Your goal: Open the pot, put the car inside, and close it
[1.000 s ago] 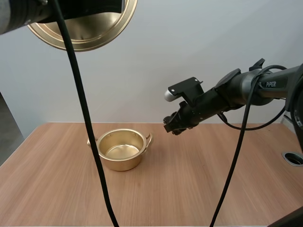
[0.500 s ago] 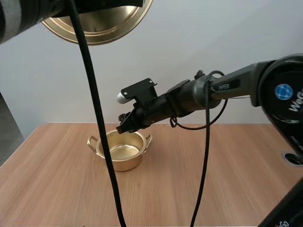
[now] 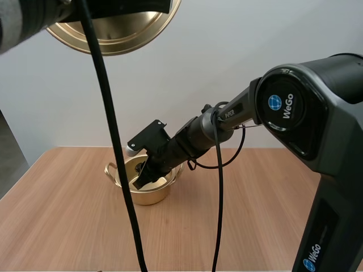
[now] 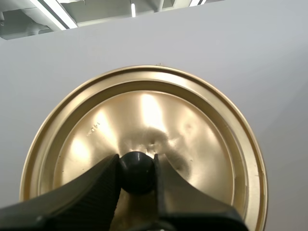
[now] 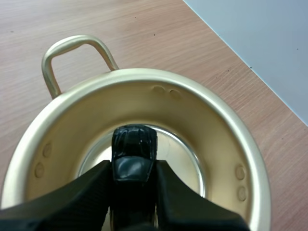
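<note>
The black toy car point(image 5: 134, 144) is pinched between the narrowly parted jaws of the right gripper point(image 5: 133, 168), down inside the open golden pot point(image 5: 211, 115). The pot stands near the table's point(image 3: 255, 215) far edge, left of its middle. The left gripper point(image 4: 137, 169) grips the black knob point(image 4: 137, 177) of the lid point(image 4: 159, 115), holding the lid high above the table.

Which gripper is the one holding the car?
The right gripper, at the pot, pinches the black car; the left gripper holds the lid by its knob.
</note>
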Robot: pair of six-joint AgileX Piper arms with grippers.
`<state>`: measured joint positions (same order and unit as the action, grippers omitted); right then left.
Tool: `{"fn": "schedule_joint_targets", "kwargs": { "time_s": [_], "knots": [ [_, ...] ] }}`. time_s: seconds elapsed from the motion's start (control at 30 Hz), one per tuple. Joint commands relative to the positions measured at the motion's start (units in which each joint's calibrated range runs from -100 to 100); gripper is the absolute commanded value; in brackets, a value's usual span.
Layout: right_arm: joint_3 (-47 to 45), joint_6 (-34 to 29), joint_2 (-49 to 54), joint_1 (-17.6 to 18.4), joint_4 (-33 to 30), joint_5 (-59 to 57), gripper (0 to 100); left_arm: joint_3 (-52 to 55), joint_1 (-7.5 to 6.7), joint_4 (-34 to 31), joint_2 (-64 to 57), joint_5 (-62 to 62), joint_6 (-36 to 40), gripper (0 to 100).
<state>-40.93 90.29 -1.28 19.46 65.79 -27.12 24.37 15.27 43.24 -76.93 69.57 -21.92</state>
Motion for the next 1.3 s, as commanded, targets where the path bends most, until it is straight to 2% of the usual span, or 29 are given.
{"fn": "schedule_joint_targets", "kwargs": {
  "time_s": [0.0, 0.1, 0.13, 0.17, 0.27, 0.33, 0.37, 0.5, 0.57, 0.6, 0.67, 0.7, 0.8, 0.93, 1.0, 1.03, 1.1, 1.2, 1.27],
  "knots": [
    [0.03, -0.02, 0.02, 0.03, -0.13, -0.24, 0, 0.00, -0.02, -0.74, -0.06, -0.08, -0.05, 0],
    [0.03, -0.02, 0.02, 0.03, -2.17, -0.44, 0, 0.00, -0.02, -1.93, -0.06, -0.08, -0.05, 0],
    [0.03, -0.02, 0.02, 0.03, -2.47, -0.44, 4, 0.00, -0.02, -2.17, -0.06, -0.08, -0.05, 0],
    [0.03, -0.11, 0.02, 0.03, -2.47, -0.44, 14, 0.00, -0.02, -2.29, -0.06, -0.08, -0.05, 0],
    [0.03, -1.04, 0.02, 0.03, -2.47, -0.44, 53, 0.00, -0.02, -2.56, -0.06, -0.08, -0.05, 0],
    [0.03, -2.10, 0.02, 0.03, -2.56, -0.44, 66, 0.00, -0.02, -2.80, -0.06, -0.08, -0.05, 0],
    [0.03, -2.40, 0.02, 0.03, -2.56, -0.28, 67, 0.00, -0.02, -2.94, -0.06, -0.08, -0.05, 0],
    [0.03, -2.75, 1.15, 0.03, -2.56, -0.48, 62, 0.00, -0.02, -3.17, -0.06, -0.63, -0.05, 0],
    [0.03, -3.08, 2.91, -0.05, -2.56, -0.48, 53, 0.00, -0.02, -3.17, -0.06, -0.63, -0.05, 0],
    [0.03, -3.29, 3.86, -0.12, -2.56, -0.48, 45, 0.00, -0.02, -3.15, -0.06, -0.80, -0.05, 0],
    [0.03, -5.69, 6.74, -0.68, -2.83, 0.45, 10, 0.00, -0.02, -3.15, 0.06, -1.17, 0.07, 0],
    [0.03, -6.93, 8.38, -1.06, -4.02, 0.45, 0, 0.00, -0.02, -3.15, 0.06, -1.38, 0.15, 0],
    [-0.16, -12.48, 13.40, -3.10, -8.75, 0.85, 0, 0.00, -0.02, -3.15, 1.17, -1.37, 0.14, 0],
    [-1.51, -18.83, 21.89, -8.64, -13.08, 0.88, 0, 0.12, -0.02, -3.15, 4.58, 2.92, 0.14, 0],
    [-1.98, -19.59, 25.42, -11.20, -13.08, 0.71, 0, 0.12, -0.02, -3.15, 6.37, 5.61, -0.17, 0],
    [-2.51, -20.04, 29.40, -14.30, -12.96, 0.34, 0, 0.12, -0.02, -3.15, 8.44, 8.48, -0.91, 0],
    [-3.05, -20.16, 32.88, -16.20, -12.87, -1.04, 0, 0.12, -0.02, -3.15, 10.89, 12.75, -2.19, 0],
    [-5.32, -20.87, 45.79, -23.21, -12.87, -7.37, 0, 0.97, -0.02, -3.15, 19.55, 23.74, -6.83, 0],
    [-7.08, -20.87, 52.16, -26.15, -12.87, -10.72, 0, 4.38, -0.02, -1.99, 24.32, 21.54, -11.01, 0]
  ]
}}
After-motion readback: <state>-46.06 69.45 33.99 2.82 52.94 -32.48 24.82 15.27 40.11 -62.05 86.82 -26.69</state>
